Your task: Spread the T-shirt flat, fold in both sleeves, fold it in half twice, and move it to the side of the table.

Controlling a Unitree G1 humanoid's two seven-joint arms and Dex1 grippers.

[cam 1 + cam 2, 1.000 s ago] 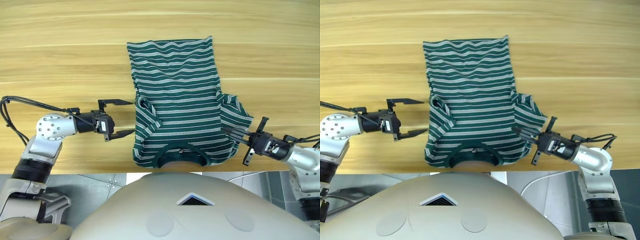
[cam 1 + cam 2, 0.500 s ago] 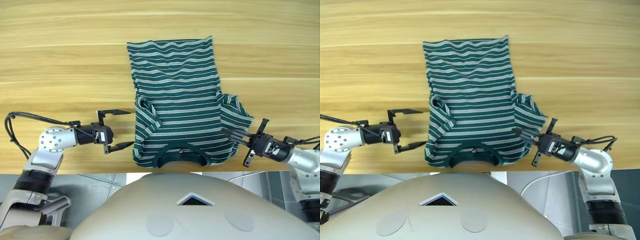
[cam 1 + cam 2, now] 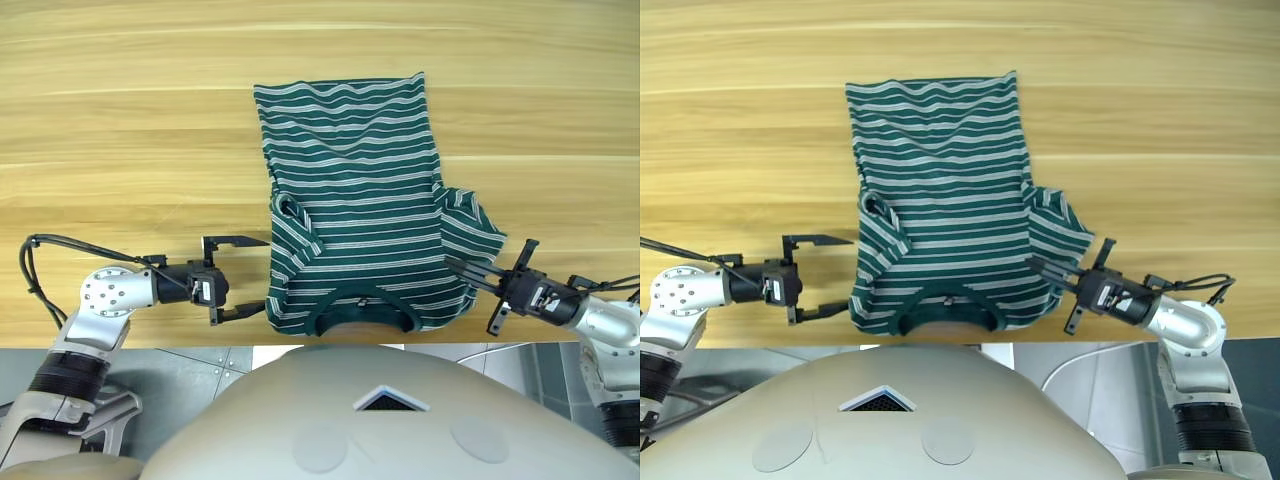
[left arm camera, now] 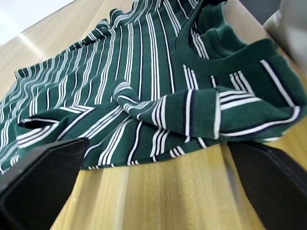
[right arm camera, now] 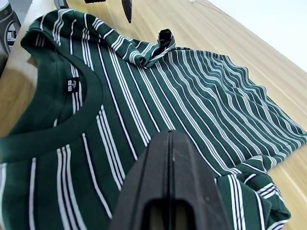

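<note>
1. The left pincer [image 3: 243, 277] hangs low over the counter [image 3: 120, 120], close to the counter's near edge. Its two fingers [image 4: 43, 177] are spread wide, with only bare wood between them.
2. Just past this pincer's fingertips lies the shirt [image 3: 355, 190], green with thin white stripes. The shirt's near left corner sits just beside the nearer fingertip; I cannot tell whether they touch.
3. The left sleeve [image 3: 293, 222] is turned in over the body as a bunched roll. It lies ahead of the left pincer's farther finger and a little deeper on the counter.
4. The shirt rests between the two pincers. Its collar [image 3: 365, 318] is at the near edge, roughly level with both of them, and its hem is well beyond them. The body is mostly flat, with soft wrinkles.
5. The right sleeve [image 3: 472, 225] is crumpled and sticks out from the body, just beyond the right pincer's tip on its far side.
6. The right pincer [image 3: 450, 262] points at the shirt from the right. Its fingers are pressed together with only a thin seam showing between them. Its tip lies over the shirt's near right edge, below the sleeve. Whether any cloth is caught in it cannot be told.
</note>
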